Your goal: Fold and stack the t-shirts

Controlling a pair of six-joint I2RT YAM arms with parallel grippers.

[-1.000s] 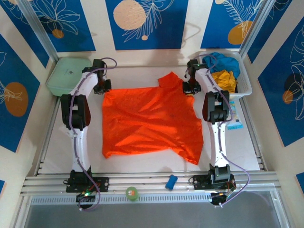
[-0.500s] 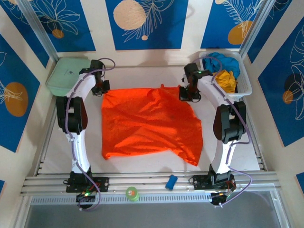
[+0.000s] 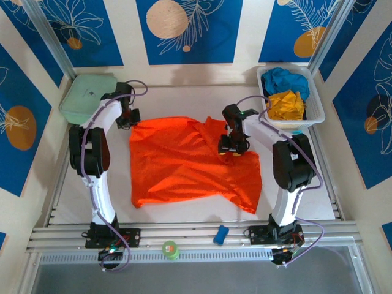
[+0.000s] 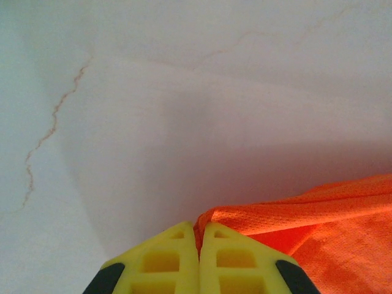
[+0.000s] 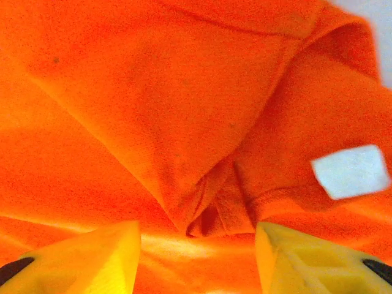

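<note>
Your white basket [image 3: 316, 105] at the far right corner holds the blue t-shirt [image 3: 283, 79] behind and the yellow t-shirt [image 3: 286, 104] in front. The orange t-shirt [image 3: 184, 162] lies on the tabletop [image 3: 306, 177], with its far right part folded over. Your left claw [image 4: 199, 257] is clenched on its far left corner. Your right claw [image 3: 231, 147] is released, just over the fold. The pale green case [image 3: 86, 95] sits far left.

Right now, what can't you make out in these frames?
- Left wrist view: how much orange t-shirt the shut left fingers pinch; hidden between them.
- Right wrist view: white label, too blurred to read.
- Top view: yellow t-shirt and blue t-shirt bunched in the basket; shapes hidden.
- Top view: green round item at the near rail, too small to identify.
</note>
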